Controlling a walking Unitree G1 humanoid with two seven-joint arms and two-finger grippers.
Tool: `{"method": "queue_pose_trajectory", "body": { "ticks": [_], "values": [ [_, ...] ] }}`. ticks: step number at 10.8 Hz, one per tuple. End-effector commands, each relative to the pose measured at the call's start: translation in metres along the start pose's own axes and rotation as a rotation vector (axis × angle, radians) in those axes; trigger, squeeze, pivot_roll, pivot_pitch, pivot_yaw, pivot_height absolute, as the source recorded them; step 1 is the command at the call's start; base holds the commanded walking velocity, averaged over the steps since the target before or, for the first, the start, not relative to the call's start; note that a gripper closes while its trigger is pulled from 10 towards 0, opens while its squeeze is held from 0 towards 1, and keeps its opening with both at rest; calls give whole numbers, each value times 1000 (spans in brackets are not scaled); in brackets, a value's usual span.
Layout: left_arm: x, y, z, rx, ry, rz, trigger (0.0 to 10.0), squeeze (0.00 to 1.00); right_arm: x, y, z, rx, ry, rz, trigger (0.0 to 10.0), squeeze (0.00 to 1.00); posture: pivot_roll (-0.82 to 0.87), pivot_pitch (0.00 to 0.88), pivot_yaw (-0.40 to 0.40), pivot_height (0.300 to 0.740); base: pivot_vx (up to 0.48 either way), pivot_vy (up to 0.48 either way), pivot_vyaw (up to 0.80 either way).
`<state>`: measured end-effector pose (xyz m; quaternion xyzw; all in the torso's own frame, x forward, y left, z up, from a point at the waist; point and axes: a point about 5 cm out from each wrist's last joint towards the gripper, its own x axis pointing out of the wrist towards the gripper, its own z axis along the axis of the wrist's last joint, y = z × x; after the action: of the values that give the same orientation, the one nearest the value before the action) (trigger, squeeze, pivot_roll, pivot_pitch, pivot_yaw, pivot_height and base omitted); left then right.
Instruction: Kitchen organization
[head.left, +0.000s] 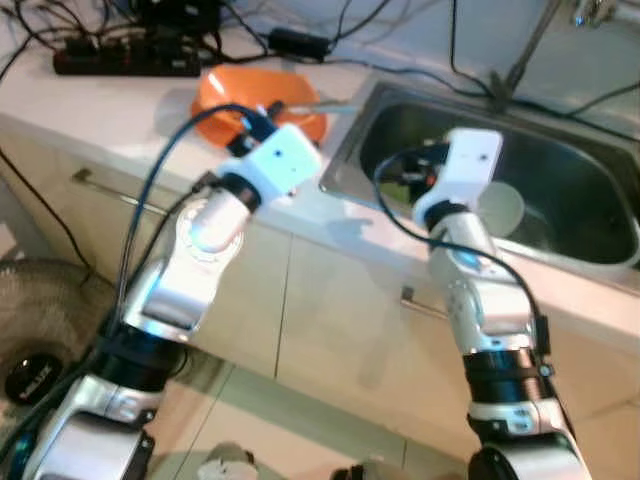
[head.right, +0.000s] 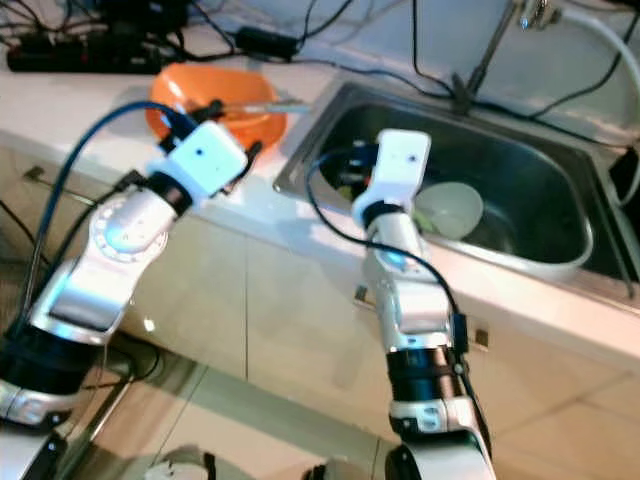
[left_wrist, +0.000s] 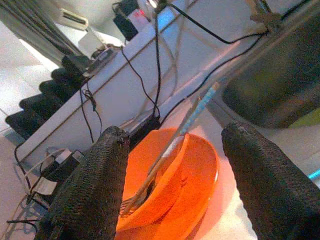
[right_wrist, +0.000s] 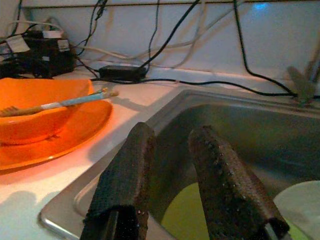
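Observation:
An orange bowl (head.left: 255, 105) sits on an orange plate (left_wrist: 200, 170) on the white counter, left of the sink (head.left: 345, 175). A fork (left_wrist: 185, 130) with a pale blue handle leans in the bowl, its handle pointing toward the sink. My left gripper (left_wrist: 175, 135) is open just in front of the bowl, fingers (left_wrist: 100, 180) spread wide with nothing held. My right gripper (right_wrist: 170, 132) hovers over the sink's near left corner, its fingers (right_wrist: 125, 185) a little apart and empty. In the basin lie a white bowl (head.right: 450, 210) and something yellow-green (right_wrist: 182, 215).
A black power strip (head.left: 125, 62), an adapter (head.left: 300, 42) and several cables lie along the counter's back. The faucet (head.left: 520, 50) rises behind the sink. Cabinet doors with a handle (head.left: 95, 185) are below, and a fan (head.left: 30, 320) stands on the floor at left.

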<state>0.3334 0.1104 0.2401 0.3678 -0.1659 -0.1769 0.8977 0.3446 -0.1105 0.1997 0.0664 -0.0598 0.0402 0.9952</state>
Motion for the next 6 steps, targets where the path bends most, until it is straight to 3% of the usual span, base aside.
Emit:
{"method": "queue_pose_trajectory", "body": {
  "ticks": [1, 5, 6],
  "values": [
    [3, -2, 8, -28, -32, 3, 10000, 0, 0, -7, 1, -4, 2, -23, 10000, 0, 9, 83, -121, 719, 0, 0, 0],
    [5, -4, 8, -36, -25, 17, 10000, 0, 0, -5, 1, -2, 0, -20, 10000, 0, 10, 80, -121, 719, 0, 0, 0],
    [5, -3, 8, -36, -22, 25, 10000, 0, 0, -5, 1, 0, 4, -17, 10000, 0, 10, 80, -121, 719, 281, 0, 0]
  ]
}}
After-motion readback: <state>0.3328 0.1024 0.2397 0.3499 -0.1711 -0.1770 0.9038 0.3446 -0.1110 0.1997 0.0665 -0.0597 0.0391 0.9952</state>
